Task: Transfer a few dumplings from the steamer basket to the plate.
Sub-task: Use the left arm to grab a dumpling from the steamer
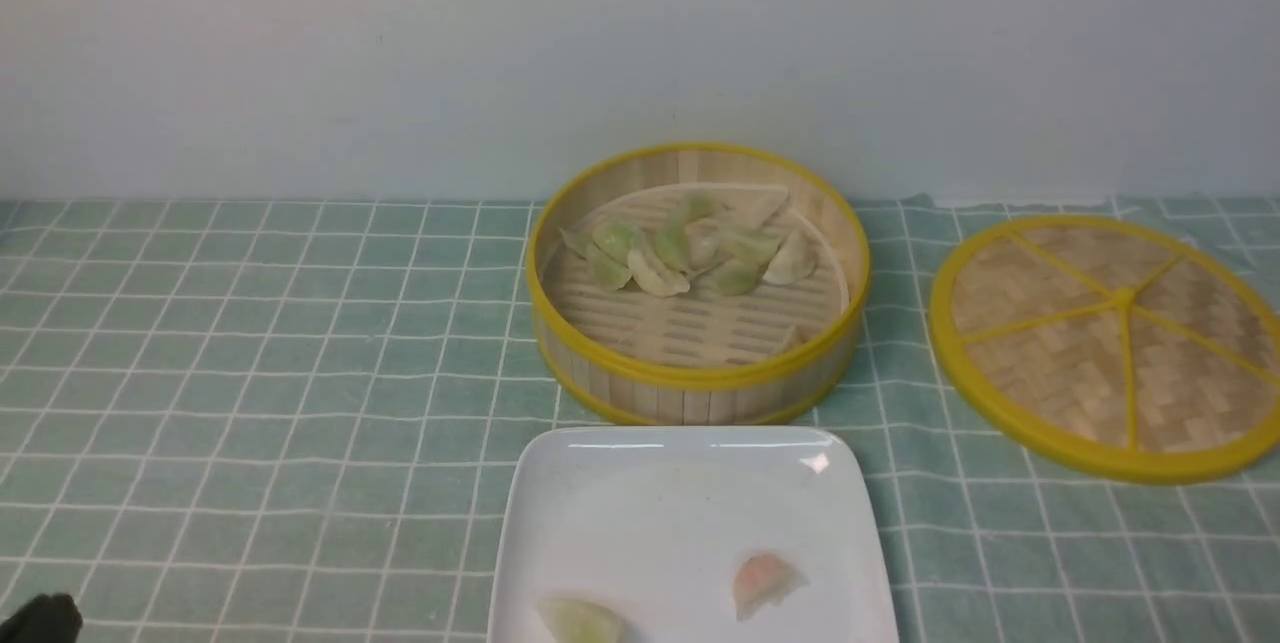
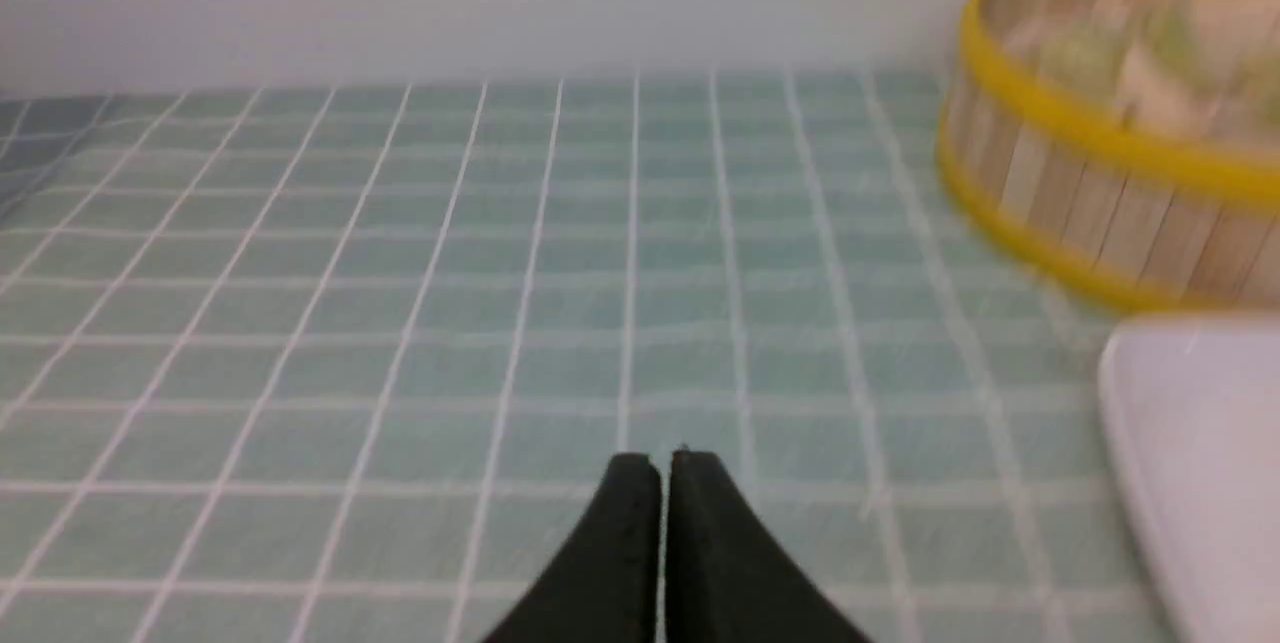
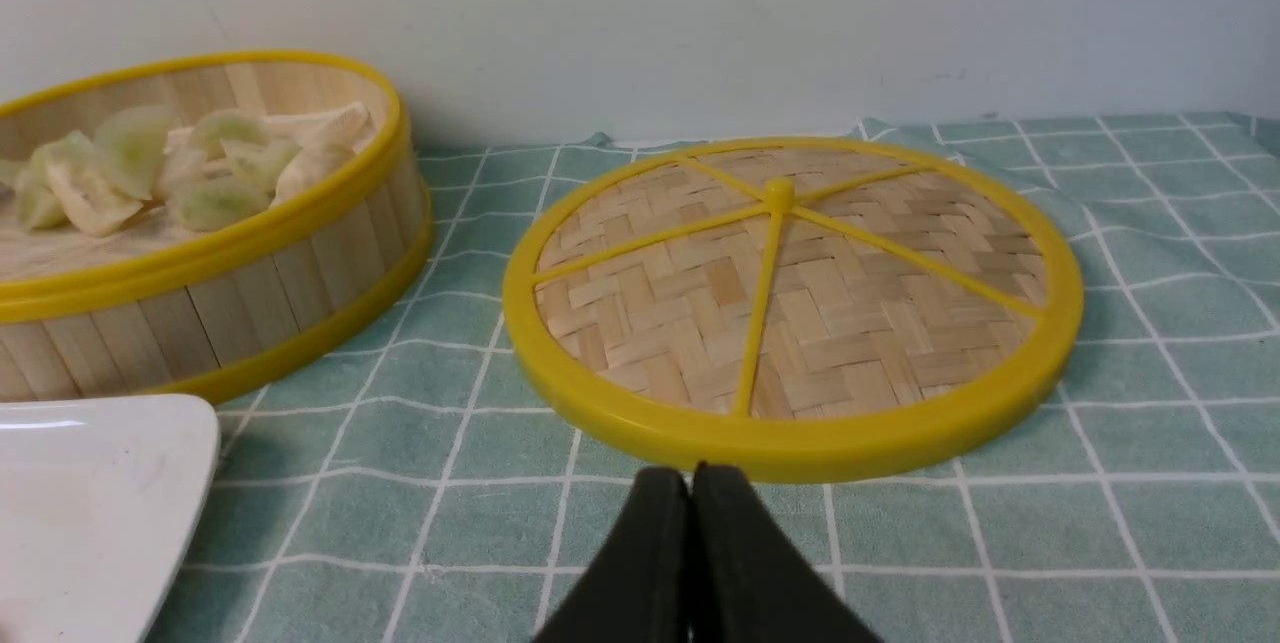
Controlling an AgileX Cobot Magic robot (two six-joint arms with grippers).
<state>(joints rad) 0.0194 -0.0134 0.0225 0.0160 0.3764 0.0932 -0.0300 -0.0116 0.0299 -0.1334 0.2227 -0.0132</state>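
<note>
left claw [image 2: 660, 468] is pinched right shut, tips together with nothing between them, low over the green checked cloth [image 1: 250, 373]. in the front view only a dark lump shows in the bottom left corner, probably that same claw, cut off by the frame. right claw [image 3: 690, 478] is closed tight too and empty, and it shows up only on its own wrist cam.

from the left claw the steamer basket [image 1: 700, 383] sits ahead and off to the right, with the plate [image 1: 680, 483] nearer, also to the right and just in front of the basket. the left wrist picture is smeared, so the basket's contents are only pale blobs there.

from the right claw the flat woven lid with yellow spokes [image 1: 1050, 363] lies straight ahead, close to the tips. the basket is ahead to the left of that claw, and one corner of the plate is nearer on the left.

the dumplings [image 1: 655, 273] are piled toward the back of the basket, mostly pale green, a few whitish. one more is half hidden behind the near rim. on the plate are a pinkish-orange dumpling [image 1: 765, 583] and a green dumpling [image 1: 580, 621], well apart. the green one and the plate's near edge run out of frame.
</note>
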